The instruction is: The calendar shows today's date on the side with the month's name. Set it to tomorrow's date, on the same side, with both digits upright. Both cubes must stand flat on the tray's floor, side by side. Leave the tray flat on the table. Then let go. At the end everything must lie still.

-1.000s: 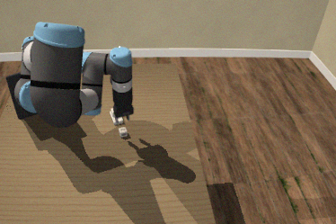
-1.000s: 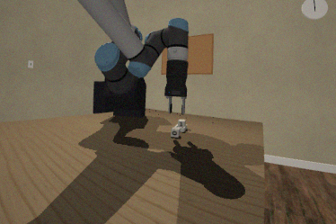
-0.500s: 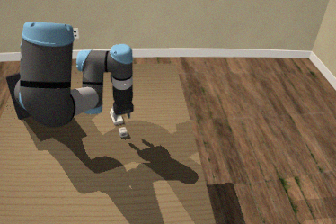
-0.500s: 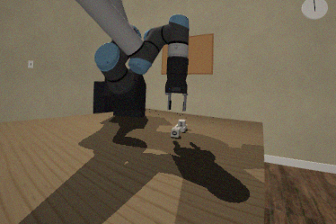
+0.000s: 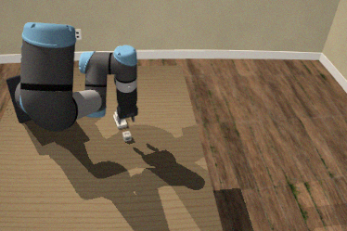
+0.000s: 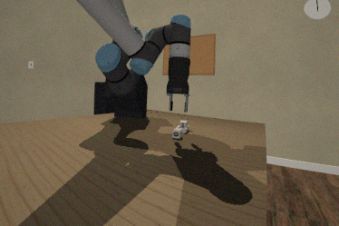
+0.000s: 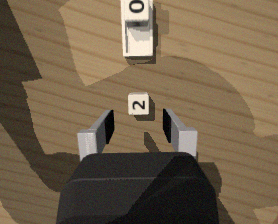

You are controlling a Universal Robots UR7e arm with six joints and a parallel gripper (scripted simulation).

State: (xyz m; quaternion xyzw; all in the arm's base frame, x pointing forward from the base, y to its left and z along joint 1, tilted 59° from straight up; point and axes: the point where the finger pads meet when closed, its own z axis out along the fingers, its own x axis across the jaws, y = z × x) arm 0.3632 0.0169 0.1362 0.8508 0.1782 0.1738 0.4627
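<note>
The white tray (image 5: 122,124) (image 7: 138,54) lies on the table. A white cube (image 6: 184,124) (image 7: 136,8) with a 0 on its top face stands in the tray's far part in the wrist view; the tray's near part is empty. A second white cube (image 5: 127,136) (image 6: 177,134) (image 7: 138,104) lies flat on the table, apart from the tray's near end. Its top face shows a 2, turned sideways in the wrist view. My gripper (image 6: 179,111) (image 7: 138,119) is open and empty, pointing down above the table near this loose cube. The month's name is not readable.
The wooden table (image 5: 56,194) (image 6: 68,162) (image 7: 200,45) carries the arm's base and wide arm shadows. The table's edge and the darker floor (image 5: 269,138) are on the right in the top view.
</note>
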